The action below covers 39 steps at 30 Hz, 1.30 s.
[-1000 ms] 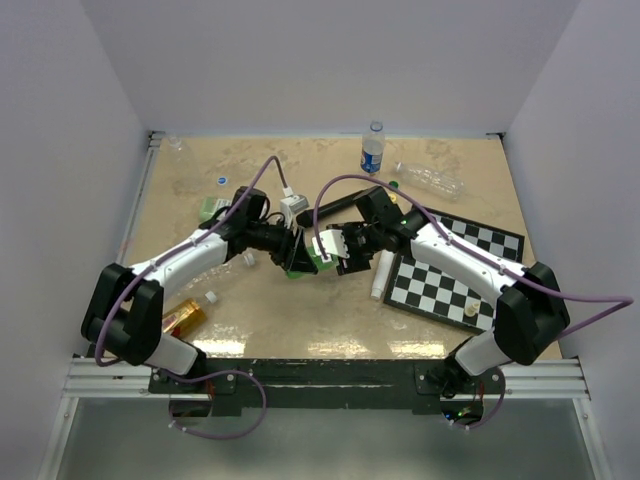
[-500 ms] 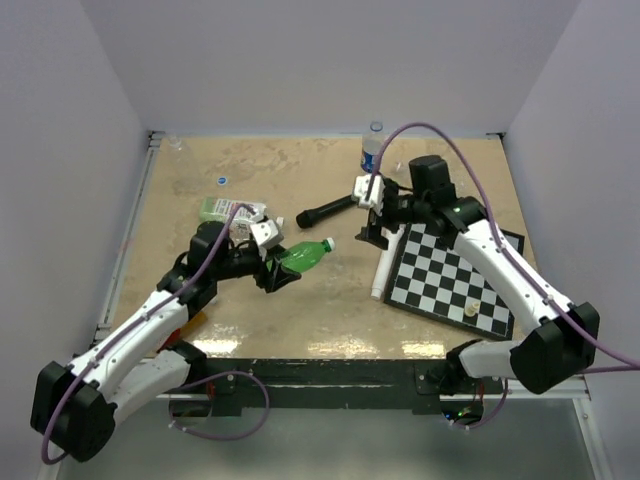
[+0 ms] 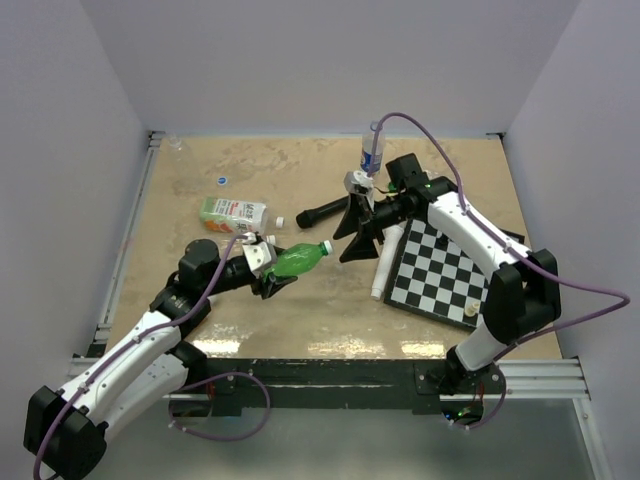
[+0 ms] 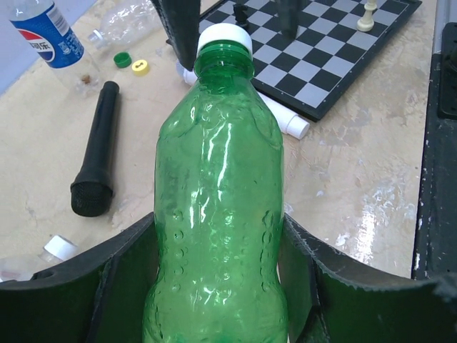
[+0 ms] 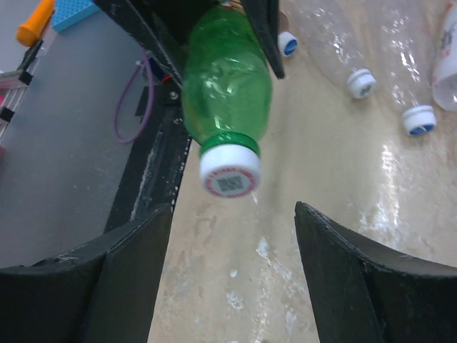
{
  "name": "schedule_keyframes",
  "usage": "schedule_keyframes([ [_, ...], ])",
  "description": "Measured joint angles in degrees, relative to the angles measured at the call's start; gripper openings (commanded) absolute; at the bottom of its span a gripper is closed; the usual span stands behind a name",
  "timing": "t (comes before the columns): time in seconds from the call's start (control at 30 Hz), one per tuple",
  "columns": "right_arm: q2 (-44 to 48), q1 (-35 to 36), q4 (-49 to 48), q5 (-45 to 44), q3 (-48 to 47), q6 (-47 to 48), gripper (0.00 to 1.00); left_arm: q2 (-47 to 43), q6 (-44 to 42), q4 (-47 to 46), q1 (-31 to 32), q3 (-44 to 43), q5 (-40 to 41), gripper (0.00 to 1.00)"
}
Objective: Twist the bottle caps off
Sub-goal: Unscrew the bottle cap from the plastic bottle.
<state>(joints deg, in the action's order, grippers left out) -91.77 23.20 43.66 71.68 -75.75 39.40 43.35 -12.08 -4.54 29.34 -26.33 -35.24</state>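
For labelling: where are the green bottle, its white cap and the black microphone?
green bottle [image 4: 218, 214], left wrist view, body.
white cap [image 5: 230, 174], right wrist view, printed top.
black microphone [image 4: 100, 136], left wrist view, handle.

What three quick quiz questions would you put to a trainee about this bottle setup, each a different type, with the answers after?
1. True or false: the right gripper is shut on the white cap of the green bottle.
2. Multiple choice: what does the left gripper hold? A) black microphone B) green bottle C) Pepsi bottle
3. Short answer: is the white cap on the green bottle, or off it?

Key:
1. False. Its jaws stand open, and the cap is clear of both fingers.
2. B.
3. On.
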Motion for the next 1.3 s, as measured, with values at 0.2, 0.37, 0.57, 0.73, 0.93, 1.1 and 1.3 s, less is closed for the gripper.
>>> schedule_keyframes([
  [0.2, 1.51, 3.39, -0.55, 2.58, 0.07, -1.36, 0.67, 0.0, -0.13, -0.85, 0.0, 0.0, 0.07, 0.0],
  [0.37, 1.44, 3.8, -0.98, 2.84, -0.02, -2.03, 0.56, -0.02, -0.13, -1.4, 0.11, 0.0, -0.33, 0.0],
  [0.57, 1.33, 3.85, -1.29, 2.49, -0.11, -2.51, 0.52, -0.02, -0.13, -1.44, 0.33, 0.0, -0.55, 0.0],
  [0.73, 1.33, 3.85, -1.95, 2.4, -0.11, -3.89, 0.51, 0.0, -0.13, -1.46, 0.33, 0.0, -0.52, 0.0],
  [0.93, 1.33, 3.85, -2.82, 2.4, -0.11, -5.46, 0.43, 0.02, -0.13, -1.62, 0.33, 0.0, -0.52, 0.0],
  [1.1, 1.33, 3.8, -4.15, 1.79, -0.11, -6.86, 0.14, 0.33, -0.13, -1.9, 0.35, 0.0, -0.79, 0.0],
  [1.3, 1.33, 3.78, -3.76, 1.25, -0.2, -5.66, 0.0, 1.05, -0.13, -1.49, 0.28, -0.48, -1.2, 0.0],
])
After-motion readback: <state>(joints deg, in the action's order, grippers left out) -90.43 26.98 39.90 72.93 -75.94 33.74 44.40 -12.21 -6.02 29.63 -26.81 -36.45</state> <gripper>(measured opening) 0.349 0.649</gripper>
